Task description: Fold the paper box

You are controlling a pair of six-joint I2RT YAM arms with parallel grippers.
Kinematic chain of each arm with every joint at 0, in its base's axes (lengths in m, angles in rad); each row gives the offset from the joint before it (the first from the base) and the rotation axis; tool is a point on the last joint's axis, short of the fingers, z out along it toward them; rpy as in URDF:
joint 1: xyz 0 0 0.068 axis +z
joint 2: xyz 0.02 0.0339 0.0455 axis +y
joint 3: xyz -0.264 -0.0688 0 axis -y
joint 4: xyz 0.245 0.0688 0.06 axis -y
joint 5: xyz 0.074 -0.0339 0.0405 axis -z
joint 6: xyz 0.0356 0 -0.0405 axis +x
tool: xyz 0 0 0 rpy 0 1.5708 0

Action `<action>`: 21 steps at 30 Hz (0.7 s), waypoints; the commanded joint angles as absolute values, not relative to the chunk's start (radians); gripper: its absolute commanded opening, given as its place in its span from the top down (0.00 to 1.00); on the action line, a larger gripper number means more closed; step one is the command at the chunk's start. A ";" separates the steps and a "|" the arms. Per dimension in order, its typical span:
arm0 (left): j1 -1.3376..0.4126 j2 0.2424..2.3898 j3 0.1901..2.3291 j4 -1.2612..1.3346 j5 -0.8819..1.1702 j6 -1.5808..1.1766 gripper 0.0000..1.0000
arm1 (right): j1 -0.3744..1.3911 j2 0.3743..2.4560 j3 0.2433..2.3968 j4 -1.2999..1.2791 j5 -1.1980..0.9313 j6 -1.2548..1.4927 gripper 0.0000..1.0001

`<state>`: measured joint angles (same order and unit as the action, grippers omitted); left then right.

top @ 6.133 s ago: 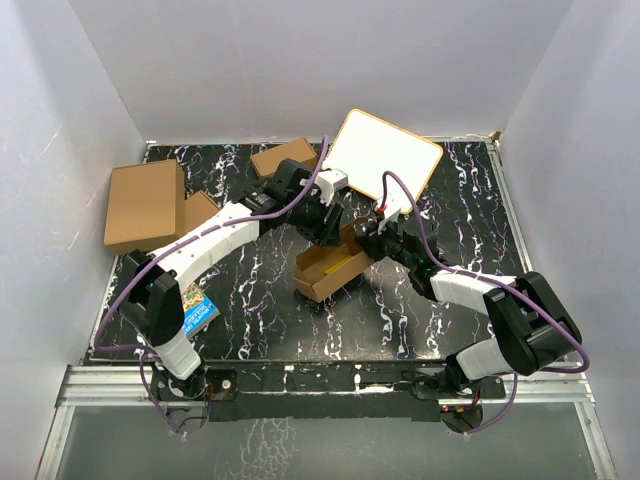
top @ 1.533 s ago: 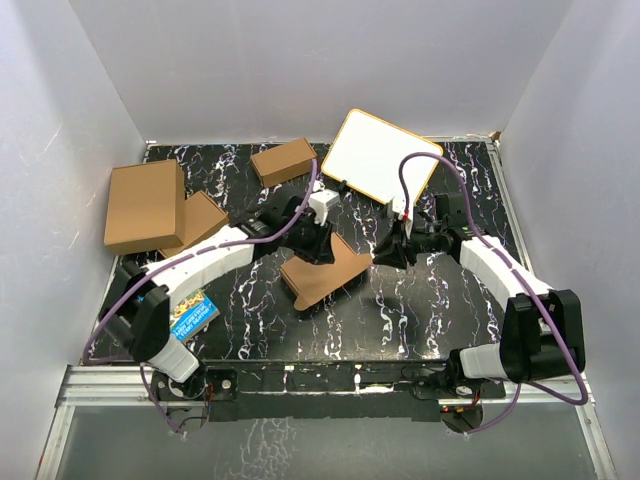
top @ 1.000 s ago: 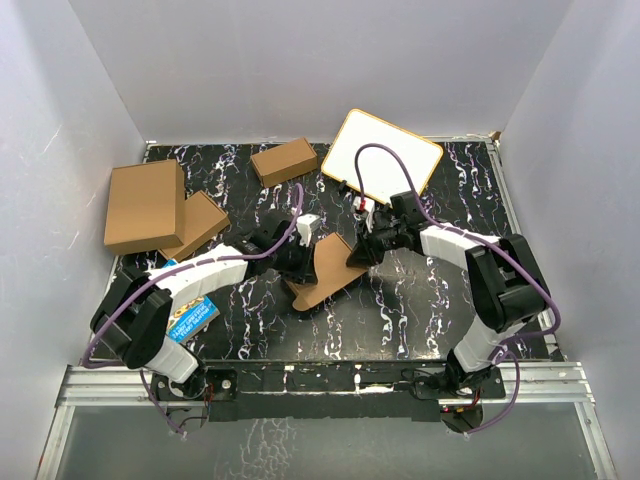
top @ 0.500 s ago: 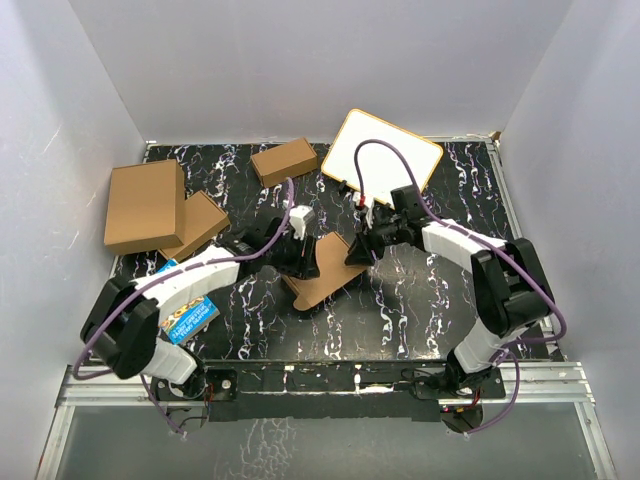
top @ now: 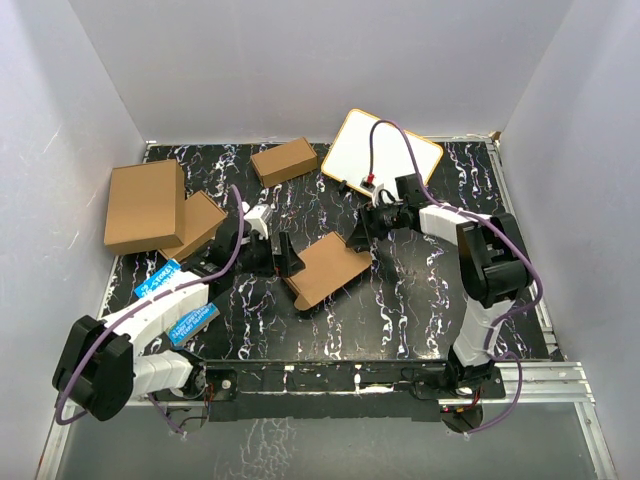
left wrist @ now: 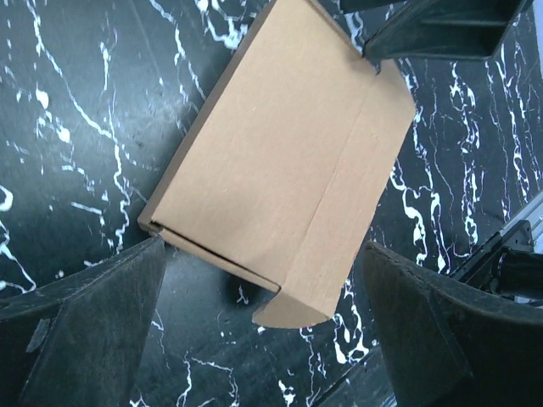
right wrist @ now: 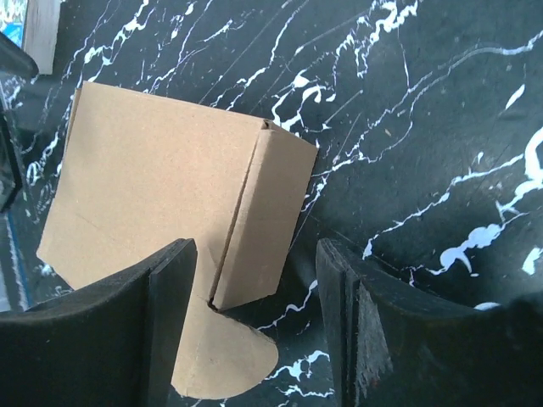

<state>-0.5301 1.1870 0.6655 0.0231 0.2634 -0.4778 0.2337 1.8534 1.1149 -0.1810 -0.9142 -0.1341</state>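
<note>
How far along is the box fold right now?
Done: the paper box is walled up with its lid laid over the top. In hand: nothing; left and right jaws stand open either side of it, not gripping. To do: the rounded lid tab sticks out untucked, with a gap under the lid edge.

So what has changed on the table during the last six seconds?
The brown corrugated cardboard mailer box went from open to closed, lid folded down. The left claw drew off it leftward, the right claw opened beside it. The big brown carton and white wooden-framed board stayed put.
</note>
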 commanded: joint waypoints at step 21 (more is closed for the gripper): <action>-0.480 1.207 0.525 0.205 0.322 -0.774 0.03 | 0.174 1.959 1.086 -0.086 -1.012 0.105 0.73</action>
